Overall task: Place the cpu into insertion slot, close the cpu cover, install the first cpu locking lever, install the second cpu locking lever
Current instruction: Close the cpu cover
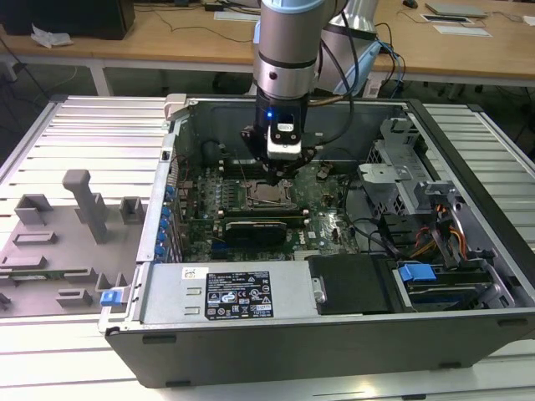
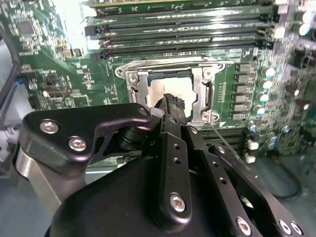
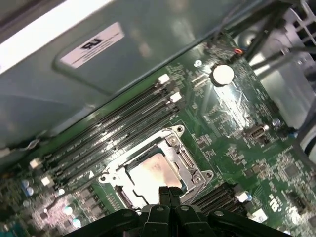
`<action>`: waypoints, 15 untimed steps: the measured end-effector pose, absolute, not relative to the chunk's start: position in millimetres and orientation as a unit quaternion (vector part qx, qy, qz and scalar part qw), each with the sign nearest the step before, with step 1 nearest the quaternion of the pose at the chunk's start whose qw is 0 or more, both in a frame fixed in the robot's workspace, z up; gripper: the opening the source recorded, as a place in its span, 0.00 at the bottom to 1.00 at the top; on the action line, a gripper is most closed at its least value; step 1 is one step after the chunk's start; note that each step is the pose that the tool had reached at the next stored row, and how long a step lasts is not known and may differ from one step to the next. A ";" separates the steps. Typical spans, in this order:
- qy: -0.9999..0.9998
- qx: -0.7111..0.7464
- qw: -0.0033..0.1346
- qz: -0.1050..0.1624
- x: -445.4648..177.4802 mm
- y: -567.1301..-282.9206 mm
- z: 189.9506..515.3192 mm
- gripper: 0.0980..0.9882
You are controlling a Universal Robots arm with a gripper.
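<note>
I see green motherboard, black memory slots, silver cpu cover, the cpu pale grey, perhaps tinted by glare, my gripper matte black.

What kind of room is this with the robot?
Probably a robot lab or workshop: a robot arm reaches into an opened computer case on a slatted metal table, with wooden desks behind.
</note>
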State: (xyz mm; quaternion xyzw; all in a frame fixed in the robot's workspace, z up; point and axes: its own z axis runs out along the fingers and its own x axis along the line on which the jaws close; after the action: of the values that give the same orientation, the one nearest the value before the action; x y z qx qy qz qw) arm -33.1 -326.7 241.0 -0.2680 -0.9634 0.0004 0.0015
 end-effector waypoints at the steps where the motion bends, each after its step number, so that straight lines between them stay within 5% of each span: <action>1: -0.966 -0.260 0.001 0.001 -33.1 -326.8 241.0 0.01; 15: -0.996 -0.084 0.001 0.002 -33.1 -326.7 241.0 0.01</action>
State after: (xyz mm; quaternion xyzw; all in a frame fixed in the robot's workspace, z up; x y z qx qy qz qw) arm -33.1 -326.7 241.0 -0.0836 -0.9965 0.0025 0.0007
